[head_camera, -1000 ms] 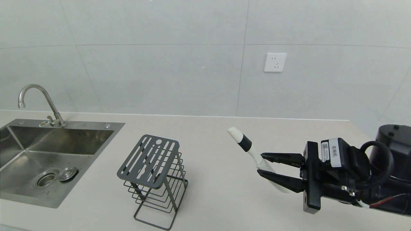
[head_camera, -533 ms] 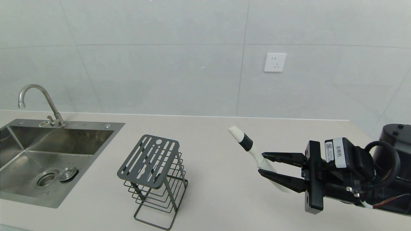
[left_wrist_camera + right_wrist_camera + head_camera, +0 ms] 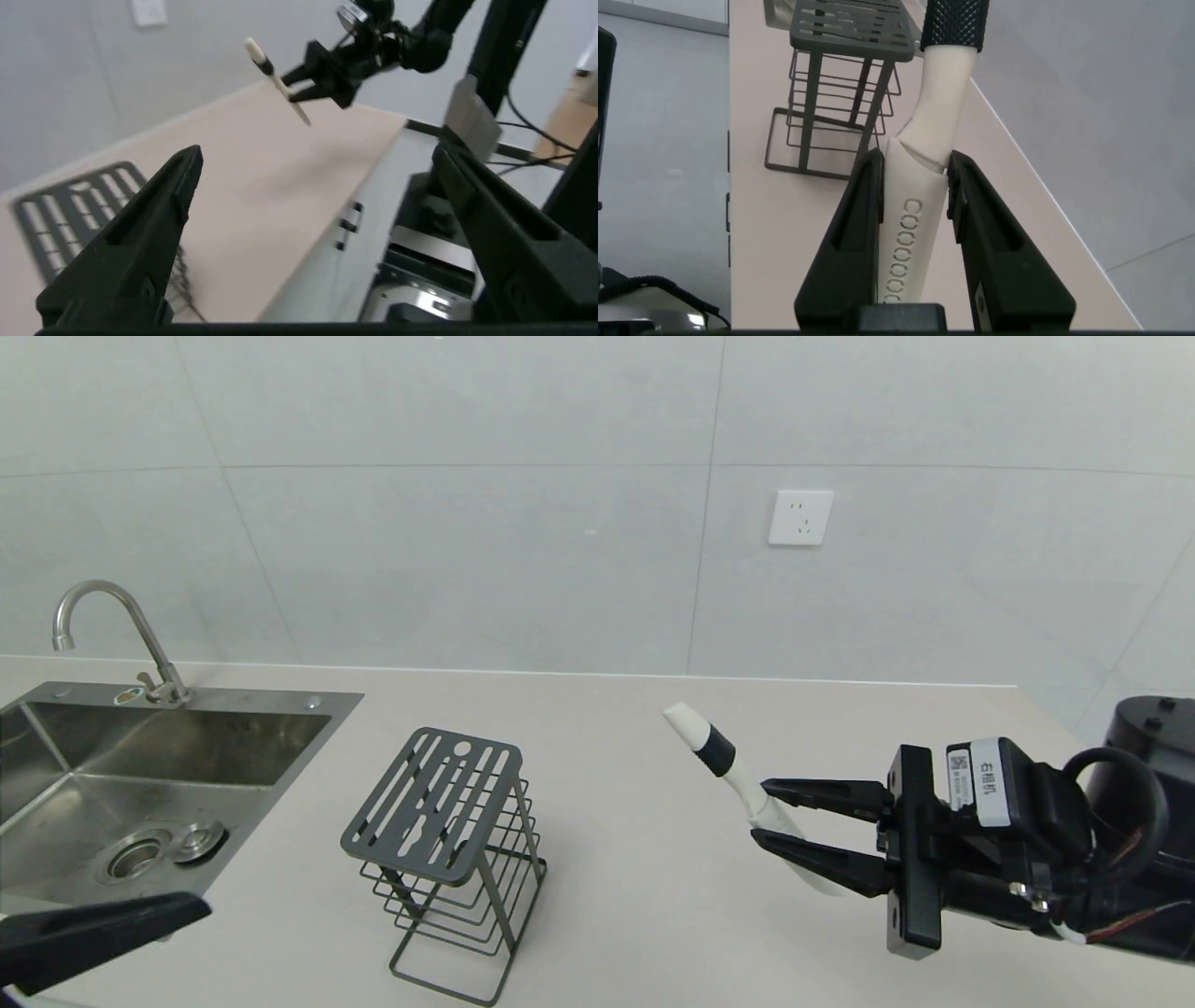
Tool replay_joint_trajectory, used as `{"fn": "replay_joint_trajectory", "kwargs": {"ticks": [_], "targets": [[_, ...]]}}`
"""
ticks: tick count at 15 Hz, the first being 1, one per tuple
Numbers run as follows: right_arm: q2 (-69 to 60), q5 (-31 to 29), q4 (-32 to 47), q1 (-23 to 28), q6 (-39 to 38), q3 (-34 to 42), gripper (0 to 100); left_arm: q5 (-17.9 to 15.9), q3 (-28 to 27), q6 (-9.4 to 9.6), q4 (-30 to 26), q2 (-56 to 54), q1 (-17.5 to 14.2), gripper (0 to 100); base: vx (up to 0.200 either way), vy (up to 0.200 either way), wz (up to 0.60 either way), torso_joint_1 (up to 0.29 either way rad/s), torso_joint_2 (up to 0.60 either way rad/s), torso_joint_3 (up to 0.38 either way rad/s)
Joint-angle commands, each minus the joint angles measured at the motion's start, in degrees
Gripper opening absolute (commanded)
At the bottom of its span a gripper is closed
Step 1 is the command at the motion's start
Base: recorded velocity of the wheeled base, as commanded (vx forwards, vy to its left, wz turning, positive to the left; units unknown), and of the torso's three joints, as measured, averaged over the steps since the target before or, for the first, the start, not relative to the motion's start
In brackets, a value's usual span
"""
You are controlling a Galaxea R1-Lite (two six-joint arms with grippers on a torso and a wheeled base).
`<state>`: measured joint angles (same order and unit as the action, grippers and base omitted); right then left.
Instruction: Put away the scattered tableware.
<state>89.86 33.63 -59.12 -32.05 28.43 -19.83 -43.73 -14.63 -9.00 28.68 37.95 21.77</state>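
Kitchen: steel sink (image 3: 243, 698), faucet (image 3: 140, 627), pale countertop (image 3: 635, 896), grey tiled wall (image 3: 467, 523), socket (image 3: 800, 517).

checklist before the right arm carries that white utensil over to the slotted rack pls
1. Right claw shut on the white utensil: ok.
2. Utensil held above the counter: ok.
3. Rack upright, top slots free: ok.
4. Counter between utensil and rack bare: ok.
5. Left claw open, apart from the rack: ok.
6. Utensil's gripped end fits a slot: cannot tell.
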Motion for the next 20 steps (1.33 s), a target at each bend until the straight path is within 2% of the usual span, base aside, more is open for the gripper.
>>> {"fn": "replay_joint_trajectory", "kwargs": {"ticks": [1, 4, 8, 12, 13, 14, 16, 17, 18, 20], "targets": [[0.06, 0.03, -0.11, 0.06, 0.05, -0.2, 0, -0.22, -1.37, -0.14, 5.33, 11.36, 0.38, 100, 0.0, 0.0, 0.0, 0.0, 0.0, 0.0], [0.06, 0.03, -0.11, -0.03, 0.05, -0.38, 0, -0.04, -3.39, -0.14, 17.19, 24.37, 0.55, 100, 0.0, 0.0, 0.0, 0.0, 0.0, 0.0], [0.06, -0.32, -0.2, -0.03, -0.04, -0.47, 0, -0.04, -4.53, -0.5, 34.6, 38.52, 5.83, 100, 0.0, 0.0, 0.0, 0.0, 0.0, 0.0], [0.06, -0.76, -0.47, -0.03, -0.13, -2.4, 0, 0.31, -4.62, -1.46, 47.34, 50.03, 11.01, 100, 0.0, 0.0, 0.0, 0.0, 0.0, 0.0], [0.14, -1.2, -0.47, -0.03, -0.13, -2.67, 0, 0.4, -5.15, -1.99, 52.0, 53.81, 13.3, 100, 0.0, 0.0, 0.0, 0.0, 0.0, 0.0], [0.14, -1.99, -0.47, -0.03, -0.22, -2.58, 0, 0.57, -5.59, -3.92, 55.87, 56.53, 15.05, 100, 0.0, 0.0, 0.0, 0.0, 0.0, 0.0], [0.14, -2.26, -0.55, -0.03, -0.22, -2.67, 0, 2.59, -5.85, -9.9, 60.96, 58.82, 18.57, 100, 0.0, 0.0, 0.0, 0.0, 0.0, 0.0], [0.14, -2.34, -0.55, -0.03, -0.3, -3.19, 0, 7.17, -7.43, -13.59, 61.32, 60.05, 20.68, 100, 0.0, 0.0, 0.0, 0.0, 0.0, 0.0], [0.14, -2.34, -0.55, -0.03, -0.3, -3.54, 0, 9.98, -8.75, -14.73, 61.32, 60.66, 21.47, 100, 0.0, 0.0, 0.0, 0.0, 0.0, 0.0], [0.14, -2.61, -0.55, -0.03, -0.39, -3.98, 0, 13.76, -10.95, -15.17, 61.32, 62.33, 21.82, 100, 0.0, 0.0, 0.0, 0.0, 0.0, 0.0]]}}
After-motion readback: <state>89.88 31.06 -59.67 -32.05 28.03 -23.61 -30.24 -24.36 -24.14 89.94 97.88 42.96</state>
